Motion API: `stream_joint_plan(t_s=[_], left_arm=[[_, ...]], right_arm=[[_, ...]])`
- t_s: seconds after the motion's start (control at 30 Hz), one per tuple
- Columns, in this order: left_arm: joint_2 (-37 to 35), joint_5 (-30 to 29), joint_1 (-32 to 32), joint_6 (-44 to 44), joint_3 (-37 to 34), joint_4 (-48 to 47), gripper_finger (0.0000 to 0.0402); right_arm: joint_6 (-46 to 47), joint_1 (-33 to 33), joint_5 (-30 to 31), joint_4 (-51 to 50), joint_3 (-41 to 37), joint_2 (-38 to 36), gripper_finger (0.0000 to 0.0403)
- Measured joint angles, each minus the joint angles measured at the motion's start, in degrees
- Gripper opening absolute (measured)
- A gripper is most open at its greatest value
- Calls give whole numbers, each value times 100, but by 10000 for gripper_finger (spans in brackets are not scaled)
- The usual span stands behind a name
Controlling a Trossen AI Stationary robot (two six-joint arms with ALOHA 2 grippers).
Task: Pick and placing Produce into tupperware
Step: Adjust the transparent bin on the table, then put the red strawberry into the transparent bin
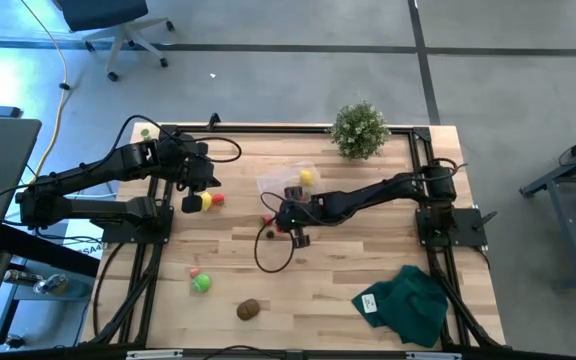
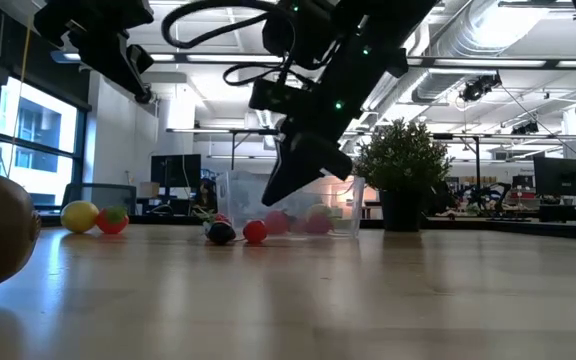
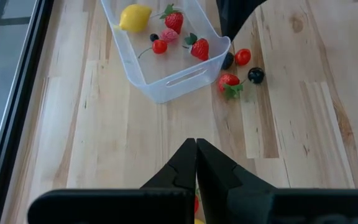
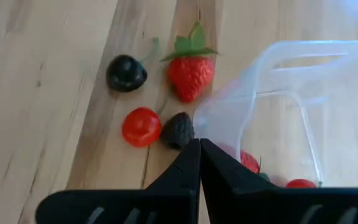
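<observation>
The clear container point(image 3: 166, 59) sits near the middle of the tabletop point(image 1: 348, 270), toward the far edge, and holds a lemon point(image 3: 134, 17), two strawberries point(image 3: 199, 48) and a few small berries. Just outside its corner lie a loose strawberry point(image 4: 190, 76), a red cherry point(image 4: 141, 126), a dark cherry point(image 4: 126, 73) and a dark wrinkled berry point(image 4: 177, 130) (this last one seems to touch the container wall). The right gripper point(image 4: 199, 149) hangs over that corner, its fingers pressed together and holding nothing. The left gripper point(image 3: 196, 149) is off to the left side, fingers also together and empty, above a yellow fruit point(image 1: 205, 200) and a red one. Nearer the front lie a green ball point(image 1: 200, 283) and a brown kiwi point(image 1: 248, 310). A potted plant point(image 1: 359, 129) stands at the far edge, and a green cloth point(image 1: 408, 305) lies front right.
</observation>
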Motion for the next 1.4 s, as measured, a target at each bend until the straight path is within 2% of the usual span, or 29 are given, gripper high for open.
stream_joint_plan(t_s=[0.2, 0.37, 0.5, 0.63, 0.87, 0.93, 1.07, 1.23, 1.4], left_arm=[[0, 1, 0, 0, 1, 3, 3], [0, 1, 0, 0, 1, 4, 3], [0, 1, 0, 0, -1, 5, 3], [0, 0, 0, 0, -1, 5, 3], [0, 1, 0, 0, -1, 5, 3], [0, 1, -2, 0, -1, 5, 3], [0, 1, -1, 0, -1, 8, 3], [0, 1, 0, 0, 1, 14, 3], [0, 0, 0, 0, 0, 16, 3]], right_arm=[[27, -3, 748, 109, -3, -3, 0], [159, -97, 893, 87, -3, -3, 0], [153, -121, 1375, 88, -3, -3, 0], [238, -147, 1466, 90, -3, -3, 0], [379, -147, 1418, 89, -3, -3, 0], [438, -145, 1206, 88, -3, -9, 0], [752, -145, 361, 20, -9, -238, 0], [827, -141, -172, -106, -9, -1089, 0], [392, -176, 20, -618, -7, -2430, 0]])
